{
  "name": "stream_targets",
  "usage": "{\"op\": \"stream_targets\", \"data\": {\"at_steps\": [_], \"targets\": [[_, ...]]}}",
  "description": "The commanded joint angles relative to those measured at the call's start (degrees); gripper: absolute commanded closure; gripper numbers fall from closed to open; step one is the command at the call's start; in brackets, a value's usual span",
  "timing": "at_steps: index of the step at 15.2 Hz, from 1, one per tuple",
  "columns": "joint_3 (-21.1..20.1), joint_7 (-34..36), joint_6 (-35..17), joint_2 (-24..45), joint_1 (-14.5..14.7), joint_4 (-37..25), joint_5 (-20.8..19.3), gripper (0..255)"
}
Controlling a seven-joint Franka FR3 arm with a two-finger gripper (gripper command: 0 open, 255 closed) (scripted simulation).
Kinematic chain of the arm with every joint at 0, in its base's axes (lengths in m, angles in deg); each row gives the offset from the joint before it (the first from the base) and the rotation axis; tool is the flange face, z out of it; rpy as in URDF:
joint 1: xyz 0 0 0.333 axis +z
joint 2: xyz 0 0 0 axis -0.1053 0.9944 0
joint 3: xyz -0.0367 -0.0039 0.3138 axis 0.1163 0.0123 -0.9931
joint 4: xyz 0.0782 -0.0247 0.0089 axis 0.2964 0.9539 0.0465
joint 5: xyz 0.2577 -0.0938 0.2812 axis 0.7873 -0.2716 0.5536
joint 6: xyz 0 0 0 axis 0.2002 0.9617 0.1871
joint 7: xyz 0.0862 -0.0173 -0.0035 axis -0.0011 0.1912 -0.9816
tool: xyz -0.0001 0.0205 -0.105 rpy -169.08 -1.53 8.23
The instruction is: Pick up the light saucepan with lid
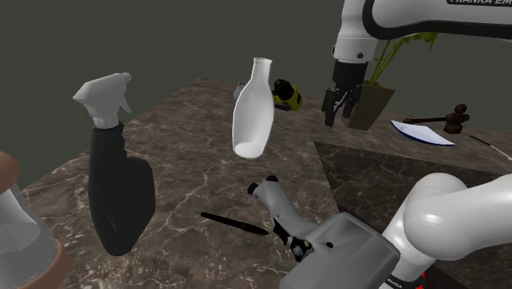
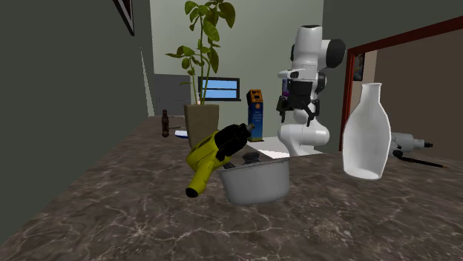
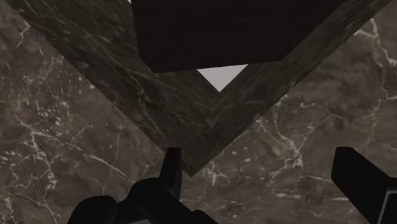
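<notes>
The tool (image 3: pixel 261 184) hangs with its black fingers (image 3: pixel 170 170) spread wide and nothing between them, pointing straight down at bare marble bench (image 3: pixel 63 127). The arm (image 1: pixel 386 25) is held high, its wrist bent downward. The pan (image 2: pixel 256 182) sits on the bench well apart from the tool, a yellow drill (image 2: pixel 210 159) just beside it and a white bottle (image 2: pixel 366 133) near. Judging by this, nothing is done yet: approach, grasp and lift all remain.
</notes>
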Motion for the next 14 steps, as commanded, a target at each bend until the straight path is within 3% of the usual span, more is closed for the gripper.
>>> {"op": "stream_targets", "data": {"at_steps": [1, 8, 14], "targets": [[0.0, 0.0, 0.0, 0.0, 0.0, 0.0, 0.0, 0], [6.0, -13.7, -10.7, 10.1, 1.2, -3.5, -6.0, 0], [10.2, -24.9, -19.0, 20.3, 2.7, -9.4, -8.3, 0]]}}
